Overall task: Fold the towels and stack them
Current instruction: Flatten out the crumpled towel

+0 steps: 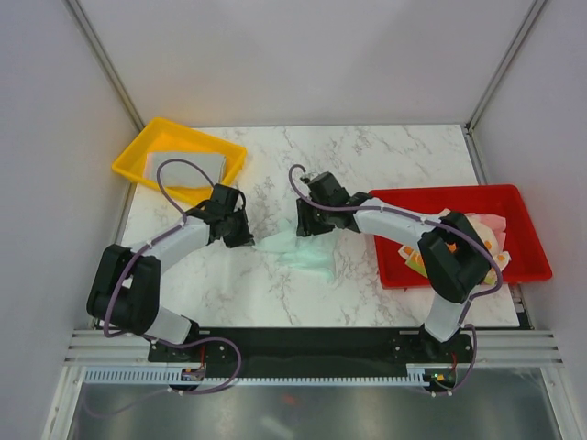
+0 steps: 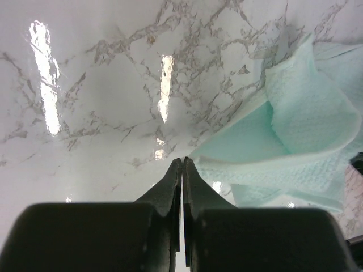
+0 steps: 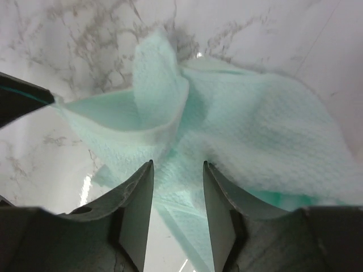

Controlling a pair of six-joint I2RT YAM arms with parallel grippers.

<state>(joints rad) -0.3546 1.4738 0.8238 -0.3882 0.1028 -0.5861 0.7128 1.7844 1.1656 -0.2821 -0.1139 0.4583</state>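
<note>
A mint green towel (image 1: 310, 255) lies rumpled mid-table, one flap folded up; it also shows in the left wrist view (image 2: 306, 113) and the right wrist view (image 3: 266, 124). My left gripper (image 1: 246, 240) is at its left corner, jaws shut (image 2: 182, 160), and appears to pinch that corner, holding it slightly raised. My right gripper (image 1: 304, 229) is open (image 3: 178, 163), hovering just above the towel's middle, holding nothing. A grey towel (image 1: 183, 170) lies flat in the yellow tray (image 1: 138, 151). Cream-and-orange (image 1: 415, 258) and pink (image 1: 486, 225) towels lie in the red tray (image 1: 440, 197), partly hidden by my right arm.
The yellow tray stands at the back left, the red tray at the right edge. Grey walls close in the marble table (image 1: 385, 156) on three sides. My left finger (image 3: 22, 99) shows at the left of the right wrist view.
</note>
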